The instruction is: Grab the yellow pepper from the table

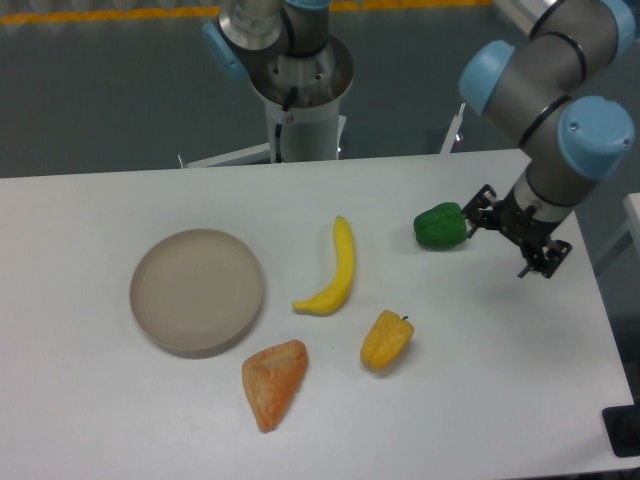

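Your gripper (pixel 512 235) hangs at right of frame, fingers spread and holding nothing, just beside the green pepper (pixel 440 225). The yellow pepper (pixel 386 340) lies on the table (pixel 480 400), lower centre, below the banana (pixel 335 270).

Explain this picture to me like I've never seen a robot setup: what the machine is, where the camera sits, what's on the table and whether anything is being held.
One fixed camera looks down at a white table from the front. The grey and blue machine is a robot arm; its gripper hangs at the right, jaws open, holding nothing. On the table lie a round grey plate, a banana, a green pepper, an orange wedge-shaped piece and the yellow pepper, which it is meant to pick up. The gripper is beside the green pepper, well away from the yellow one.
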